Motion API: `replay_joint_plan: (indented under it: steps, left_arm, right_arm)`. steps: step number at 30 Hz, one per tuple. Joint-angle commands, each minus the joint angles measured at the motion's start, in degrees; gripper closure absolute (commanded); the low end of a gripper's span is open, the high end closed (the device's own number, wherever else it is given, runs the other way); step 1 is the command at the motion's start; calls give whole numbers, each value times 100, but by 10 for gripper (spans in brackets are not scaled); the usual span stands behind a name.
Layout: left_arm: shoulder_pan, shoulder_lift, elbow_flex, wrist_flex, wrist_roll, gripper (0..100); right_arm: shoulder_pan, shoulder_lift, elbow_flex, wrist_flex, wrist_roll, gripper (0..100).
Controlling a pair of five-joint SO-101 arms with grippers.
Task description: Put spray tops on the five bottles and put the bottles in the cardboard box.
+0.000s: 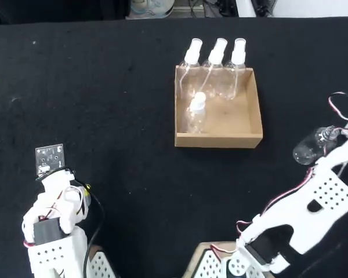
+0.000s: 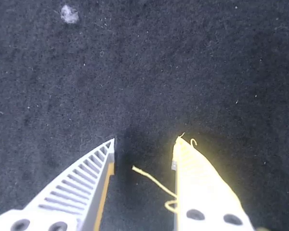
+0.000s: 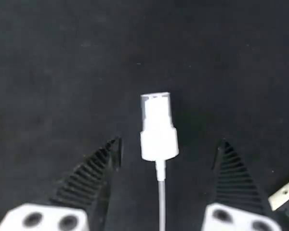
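Black-covered table (image 1: pixel 104 87): work surface for both arms.

Right arm (image 1: pixel 327 191): extends from the near edge toward the table's right side. Right gripper (image 3: pixel 169 143): jaws wide apart, holding nothing; both fingers stand clear of the part between them.

Left arm (image 1: pixel 52 217): positioned at the near left corner. Left gripper (image 2: pixel 144 144): jaws partly open, nothing between them, bare cloth below.

Cardboard box (image 1: pixel 217 141): open-topped, right of table centre.

Bottles in the box: three (image 1: pixel 218 75) in a row against the far wall, a fourth (image 1: pixel 195 116) in the near left part. All four carry spray tops.

Fifth bottle (image 1: pixel 306 150): lies on its side on the cloth, right of the box, just beside the right arm, neck uncapped.

Loose spray top (image 3: pixel 159 127): lies on the cloth between the right gripper's fingers, dip tube toward the wrist
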Motion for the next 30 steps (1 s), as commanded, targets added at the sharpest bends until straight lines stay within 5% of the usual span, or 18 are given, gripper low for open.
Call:
replay_joint_plan:
  steps: [1, 12, 20, 30]
  left_arm:
    - [-4, -35, 119, 26, -26, 808]
    - [-4, -35, 119, 26, -26, 808]
    - [-4, -35, 119, 26, -26, 809]
    - [-4, -35, 119, 26, -26, 809]
  right_arm:
    - [149, 374, -1297, 413, 53, 737]
    - [237, 1798, -2677, 642, 229, 739]
    - [308, 1833, -3108, 624, 308, 986]
    - [396, 1710, -3266, 879, 457, 986]
